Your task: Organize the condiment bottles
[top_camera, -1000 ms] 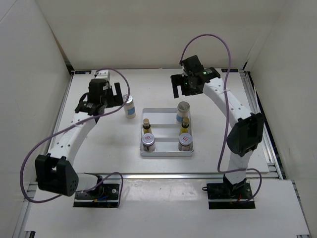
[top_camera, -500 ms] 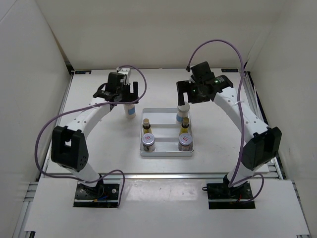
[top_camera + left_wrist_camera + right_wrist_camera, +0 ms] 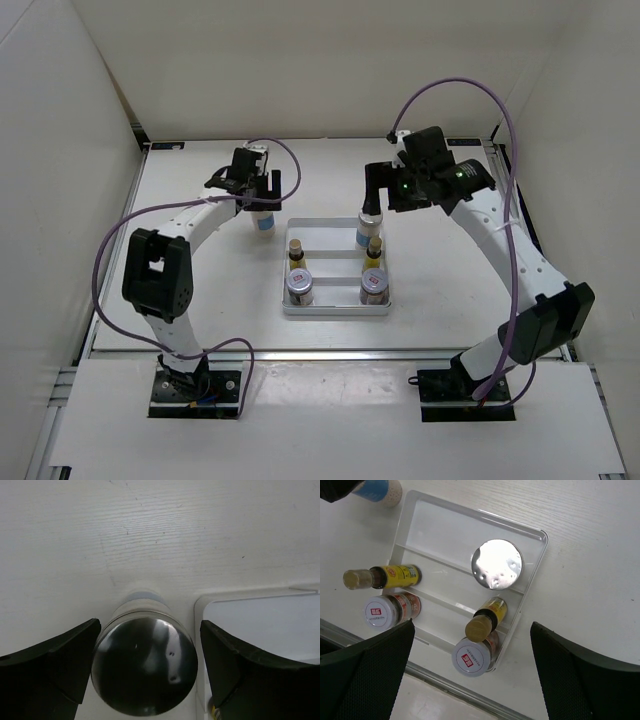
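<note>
Top external view, starting nearest us: in the near row of the tray (image 3: 318,232) we see two silver-lidded jars (image 3: 300,287) (image 3: 374,286), and in its middle row two yellow bottles (image 3: 296,251) (image 3: 373,251). A white bottle (image 3: 368,233) stands in the tray's far right compartment, and the right tool (image 3: 385,195) hovers over that corner, spread wide and empty. Just outside the tray's far left corner, on the desk (image 3: 200,290), a second white bottle (image 3: 263,225) stands upright between the fingers of the left tool (image 3: 261,192). They do not grip it yet.

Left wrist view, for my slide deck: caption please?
Open left gripper straddles an upright silver-capped white bottle on the table, beside the white tray.
</note>
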Controlling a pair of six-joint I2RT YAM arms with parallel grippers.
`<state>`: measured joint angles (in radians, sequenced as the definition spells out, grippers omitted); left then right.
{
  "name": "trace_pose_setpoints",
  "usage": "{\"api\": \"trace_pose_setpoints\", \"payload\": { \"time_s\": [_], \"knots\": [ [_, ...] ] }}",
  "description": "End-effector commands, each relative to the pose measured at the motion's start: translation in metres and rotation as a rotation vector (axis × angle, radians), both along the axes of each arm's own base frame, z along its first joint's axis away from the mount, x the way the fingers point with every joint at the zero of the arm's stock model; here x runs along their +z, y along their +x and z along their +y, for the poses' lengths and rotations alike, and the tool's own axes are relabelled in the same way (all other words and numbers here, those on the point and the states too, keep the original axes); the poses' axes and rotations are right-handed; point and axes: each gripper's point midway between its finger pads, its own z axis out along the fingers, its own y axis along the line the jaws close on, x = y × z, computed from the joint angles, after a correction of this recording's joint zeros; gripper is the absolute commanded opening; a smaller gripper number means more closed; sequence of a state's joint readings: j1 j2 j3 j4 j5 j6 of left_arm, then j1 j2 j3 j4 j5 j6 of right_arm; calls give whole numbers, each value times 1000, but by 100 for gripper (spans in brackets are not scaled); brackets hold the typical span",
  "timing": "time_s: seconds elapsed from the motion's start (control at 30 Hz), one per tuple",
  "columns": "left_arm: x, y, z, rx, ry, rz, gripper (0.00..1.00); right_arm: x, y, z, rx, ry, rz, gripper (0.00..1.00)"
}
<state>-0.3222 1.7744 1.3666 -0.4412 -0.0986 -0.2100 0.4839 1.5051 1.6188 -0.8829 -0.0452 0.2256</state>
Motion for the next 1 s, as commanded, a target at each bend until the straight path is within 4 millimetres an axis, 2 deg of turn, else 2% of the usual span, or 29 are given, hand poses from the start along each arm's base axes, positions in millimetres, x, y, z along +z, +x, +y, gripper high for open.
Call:
{"api": "trace_pose_setpoints", "payload": {
  "time_s": [0.0, 0.13, 0.23, 0.27, 0.33, 0.4, 0.43, 0.47, 0.53, 0.6, 0.63, 0.67, 0.73, 0.8, 0.83, 0.9, 0.97],
  "knots": [
    [10, 11, -2, 14, -3, -25, 89, -1, -11, -6, 18, -11, 3, 100],
    [6, 14, -5, 8, -6, -13, 78, -1, -15, -11, 19, -29, 6, 100],
    [12, 16, -7, 2, -15, -19, 63, -3, -18, -19, 12, -45, 7, 100],
    [18, 19, -6, 21, -18, -28, 55, -3, -18, -19, 12, -45, 7, 100],
    [45, 22, -2, 60, -2, -84, 52, -1, -18, -21, 3, -49, -5, 100],
    [65, 23, -2, 60, -15, -118, 49, 2, -20, -26, 1, -54, -10, 100],
    [82, 23, -5, 46, -40, -149, 49, 2, -20, -26, 1, -54, -10, 100],
    [99, 24, -13, 8, -69, -178, 49, 2, -21, -29, -6, -60, -16, 100],
    [117, 18, -25, -46, -106, -206, 49, 1, -23, -32, -13, -68, -17, 100],
    [129, 10, -44, -130, -126, -225, 49, 3, -21, -37, -30, -72, -28, 100],
    [133, 4, -57, -163, -138, -230, 49, -2, -21, -41, -42, -78, -15, 100],
    [131, -1, -63, -182, -141, -216, 49, -6, -23, -40, -34, -76, -1, 100],
    [125, -11, -74, -215, -144, -198, 49, -1, -22, -48, -64, -48, -11, 100],
    [111, -23, -87, -248, -137, -166, 49, 2, -24, -57, -83, -27, -13, 100],
    [107, -26, -90, -257, -135, -157, 49, -2, -24, -59, -95, -17, 6, 100],
    [95, -30, -99, -276, -129, -135, 49, 6, -24, -67, -116, 5, -11, 100],
    [82, -32, -105, -293, -127, -112, 49, 5, -25, -71, -119, 0, -16, 100]
  ]
}}
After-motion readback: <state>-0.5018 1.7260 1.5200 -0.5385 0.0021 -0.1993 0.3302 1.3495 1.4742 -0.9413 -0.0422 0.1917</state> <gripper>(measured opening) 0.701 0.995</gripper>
